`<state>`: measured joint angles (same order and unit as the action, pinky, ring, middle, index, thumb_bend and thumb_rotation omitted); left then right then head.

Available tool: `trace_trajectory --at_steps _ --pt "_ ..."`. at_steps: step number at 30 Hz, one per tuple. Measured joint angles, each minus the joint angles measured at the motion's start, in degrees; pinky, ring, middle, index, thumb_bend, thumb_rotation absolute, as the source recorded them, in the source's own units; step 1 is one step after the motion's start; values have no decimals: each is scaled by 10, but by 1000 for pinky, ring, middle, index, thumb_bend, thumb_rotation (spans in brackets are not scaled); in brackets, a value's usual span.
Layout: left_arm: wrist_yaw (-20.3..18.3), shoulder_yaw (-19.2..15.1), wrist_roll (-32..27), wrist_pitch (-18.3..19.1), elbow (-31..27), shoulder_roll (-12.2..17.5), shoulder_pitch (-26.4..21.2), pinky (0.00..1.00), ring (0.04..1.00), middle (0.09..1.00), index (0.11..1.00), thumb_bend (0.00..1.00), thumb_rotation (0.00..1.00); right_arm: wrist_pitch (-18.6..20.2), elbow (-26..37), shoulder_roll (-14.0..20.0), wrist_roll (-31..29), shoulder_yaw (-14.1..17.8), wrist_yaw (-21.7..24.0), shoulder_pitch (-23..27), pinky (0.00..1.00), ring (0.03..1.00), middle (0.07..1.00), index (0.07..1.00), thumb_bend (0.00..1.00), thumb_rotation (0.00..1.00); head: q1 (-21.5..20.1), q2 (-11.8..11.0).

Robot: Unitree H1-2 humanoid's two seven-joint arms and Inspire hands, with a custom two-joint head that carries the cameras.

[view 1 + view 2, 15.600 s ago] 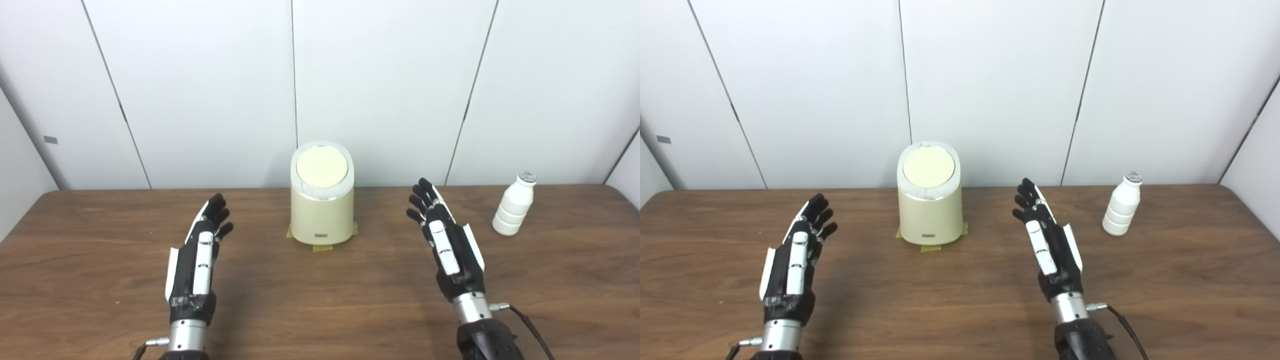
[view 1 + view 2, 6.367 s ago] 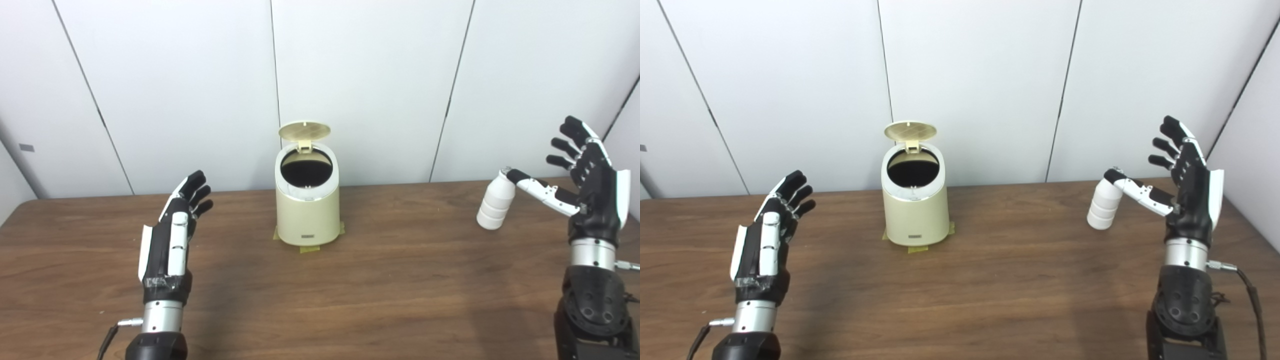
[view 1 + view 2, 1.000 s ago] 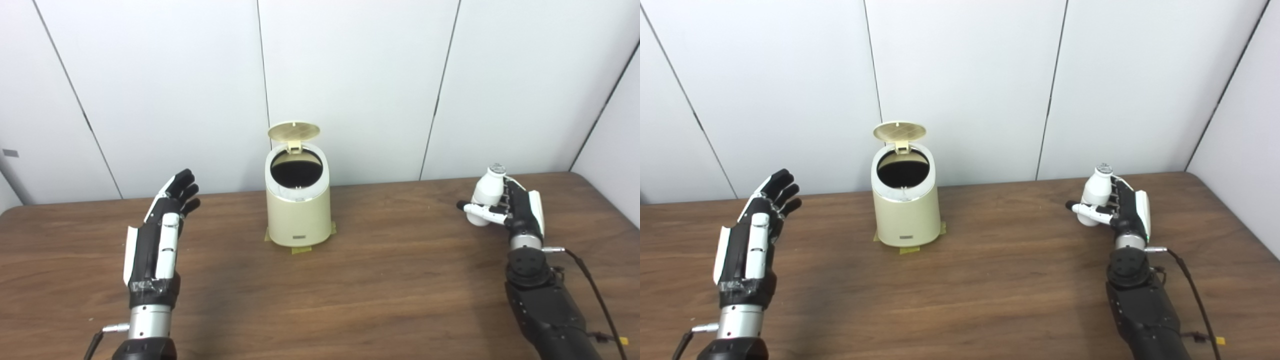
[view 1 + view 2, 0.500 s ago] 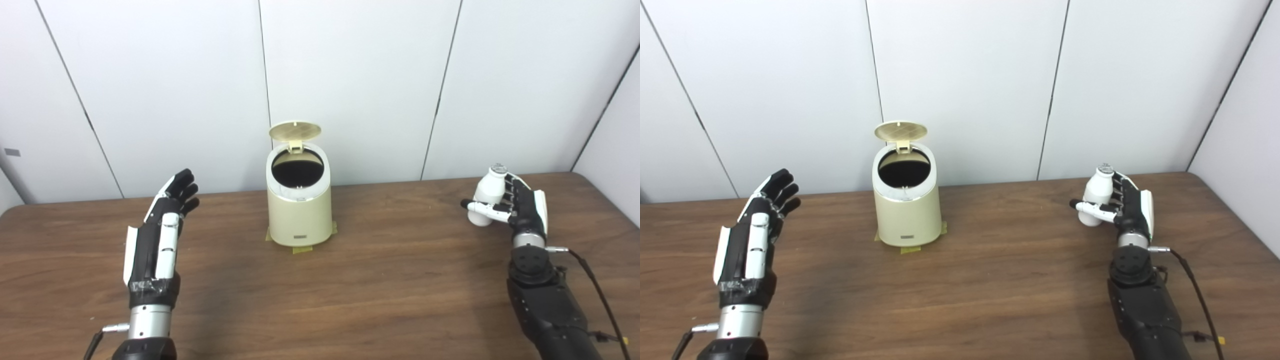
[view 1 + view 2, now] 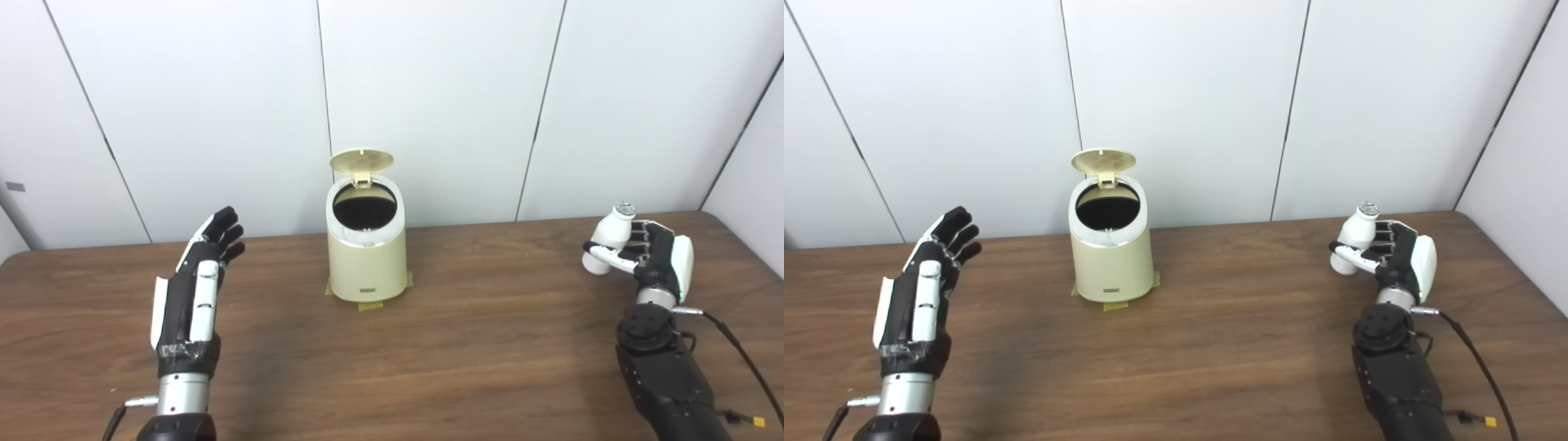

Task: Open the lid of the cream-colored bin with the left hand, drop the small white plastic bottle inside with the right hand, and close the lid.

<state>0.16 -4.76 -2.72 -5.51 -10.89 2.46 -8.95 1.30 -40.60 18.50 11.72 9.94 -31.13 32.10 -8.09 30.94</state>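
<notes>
Left eye view of a dark brown wooden desk (image 5: 392, 361) seen from the robot's head, with white wall panels (image 5: 429, 104) behind its far edge. A cream-colored cylindrical plastic bin (image 5: 366, 257) stands near the middle of the far edge, on strips of yellow tape (image 5: 370, 305). Its round hinged lid (image 5: 361, 161) is tipped up at the back, leaving the dark opening uncovered. Toward the far right corner of the desk, the black and white right hand (image 5: 656, 260) is wrapped around a small white plastic bottle (image 5: 609, 246) with a ribbed body and a silvery cap. The fingers (image 5: 637, 237) curl round its far side and the thumb crosses its front. The bottle is tilted, its cap leaning to the right; whether its base is off the desk cannot be told. The black and white left hand (image 5: 196, 291) is over the left part of the desk, well apart from the bin. It holds nothing, its palm faces inward and its fingers are straight and slightly spread.
</notes>
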Motion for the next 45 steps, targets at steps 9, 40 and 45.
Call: trace_trajectory --at_steps 9,40,45 --pt "0 1 3 0 0 0 0 855 886 902 888 497 872 1 1 1 -3 1 7 0 373 424 504 496 518 0 1 -1" --pt "6 5 17 0 0 -5 -1 869 881 889 877 474 881 161 384 -41 -1 -89 233 -30 345 427 496 490 518 0 14 -6" --pt "13 7 19 -1 2 -6 -2 854 877 888 879 475 892 174 401 -53 2 -97 255 -23 316 415 497 507 517 0 16 -8"
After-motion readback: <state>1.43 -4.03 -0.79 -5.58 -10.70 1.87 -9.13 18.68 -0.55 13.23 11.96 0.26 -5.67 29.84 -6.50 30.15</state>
